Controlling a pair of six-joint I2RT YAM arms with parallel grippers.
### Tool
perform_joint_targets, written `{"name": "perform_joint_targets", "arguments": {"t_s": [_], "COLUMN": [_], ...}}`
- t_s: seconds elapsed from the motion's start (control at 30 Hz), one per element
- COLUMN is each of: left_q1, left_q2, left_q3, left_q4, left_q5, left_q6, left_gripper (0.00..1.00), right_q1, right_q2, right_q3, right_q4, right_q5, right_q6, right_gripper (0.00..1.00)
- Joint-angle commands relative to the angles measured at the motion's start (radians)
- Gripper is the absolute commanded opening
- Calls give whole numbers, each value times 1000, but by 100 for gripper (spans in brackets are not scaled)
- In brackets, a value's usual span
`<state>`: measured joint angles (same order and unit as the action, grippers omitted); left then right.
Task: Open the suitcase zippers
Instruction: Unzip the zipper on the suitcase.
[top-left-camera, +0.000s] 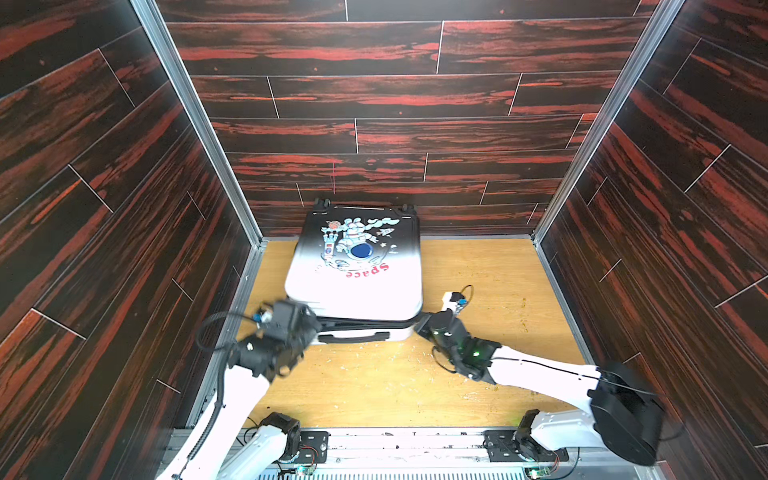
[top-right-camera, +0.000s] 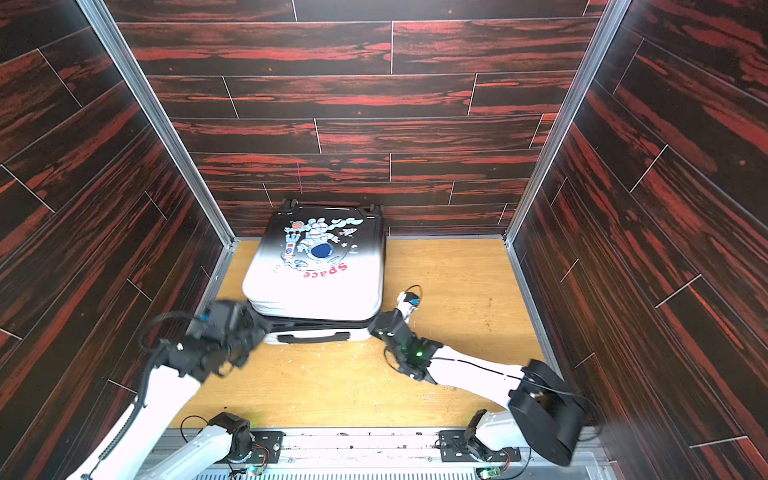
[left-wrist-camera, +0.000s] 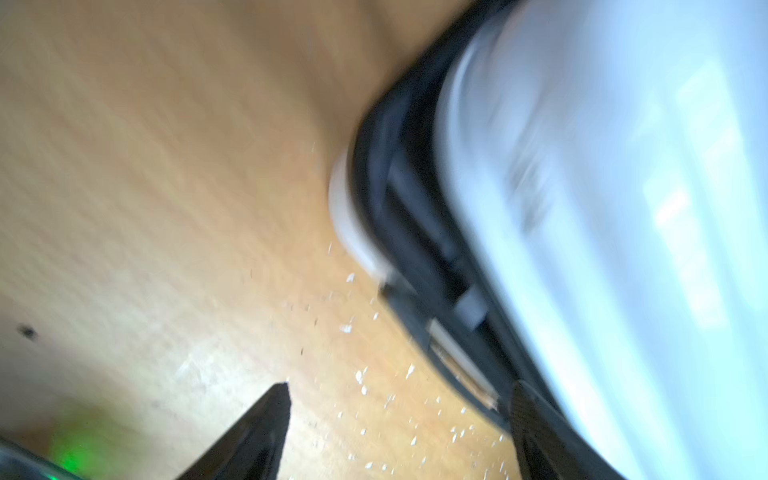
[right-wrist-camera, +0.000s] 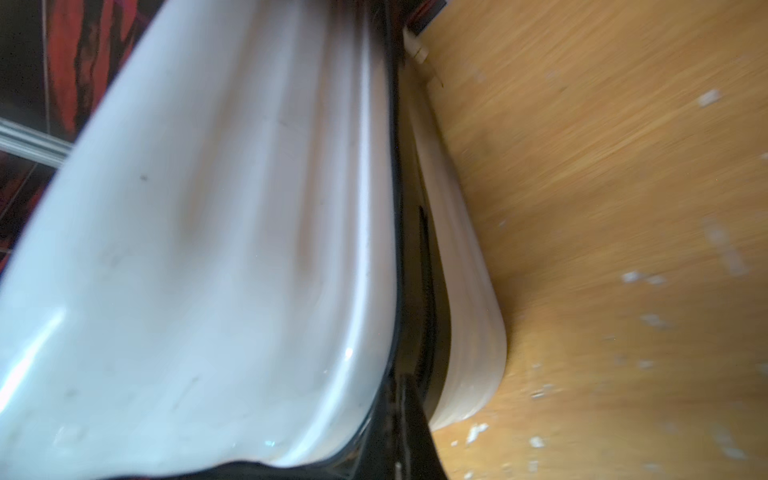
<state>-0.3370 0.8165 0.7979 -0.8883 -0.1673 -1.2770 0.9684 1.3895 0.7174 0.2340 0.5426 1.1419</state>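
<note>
The suitcase (top-left-camera: 353, 282) (top-right-camera: 316, 286) lies flat on the wooden floor, print side up, wheels toward the back wall. Along its near edge the dark zipper track (top-left-camera: 365, 321) (top-right-camera: 320, 323) shows as a gap between the shell halves. My left gripper (top-left-camera: 308, 328) (top-right-camera: 254, 328) is at the near left corner, blurred. In the left wrist view this gripper (left-wrist-camera: 401, 386) is open, with one finger by the white shell (left-wrist-camera: 623, 208). My right gripper (top-left-camera: 422, 322) (top-right-camera: 376, 322) is at the near right corner. In the right wrist view its shut tips (right-wrist-camera: 405, 378) sit in the dark seam (right-wrist-camera: 415, 270). No pulls can be made out.
Dark red wood-pattern walls with aluminium posts (top-left-camera: 195, 116) close in the left, back and right. A black carry handle (top-left-camera: 355, 337) sits on the suitcase's near side. White flecks (top-left-camera: 374, 365) litter the floor. Both arm bases are on the front rail (top-left-camera: 399, 444).
</note>
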Motion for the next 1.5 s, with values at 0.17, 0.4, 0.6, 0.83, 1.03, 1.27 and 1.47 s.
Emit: {"name": "perform_joint_targets", "arguments": {"t_s": [0.17,0.4,0.6,0.83,1.03,1.27,1.47], "left_q1": [-138,-147,-150,-150,-149,-140,-130], "left_q2": [6,199,262,423,370,282,242], "left_q3": [-255,-264,-297,-333,-298,-315,-348], "left_q4": [266,550,632,744,574,479,436], "left_q5": [-65,-85,-114,-98,-193,-245,-228], "left_q6": [-413,-444,-475,-488,-483,-480,-446], "left_gripper": [84,83,77,41,0,0,0], "right_q1": [90,116,119,120,112,23,-67], "right_q2": [31,30,24,15,-79,-126,-162], "right_q3": [37,12,-13,-12,-88,-148,-173], "right_q4": [60,79,86,57,-116,-134,-107], "right_q5": [-54,-62,-71,-65,77,88,62], "right_q6": [54,72,84,79,148,137,83], "right_gripper": [0,0,0,0,0,0,0]}}
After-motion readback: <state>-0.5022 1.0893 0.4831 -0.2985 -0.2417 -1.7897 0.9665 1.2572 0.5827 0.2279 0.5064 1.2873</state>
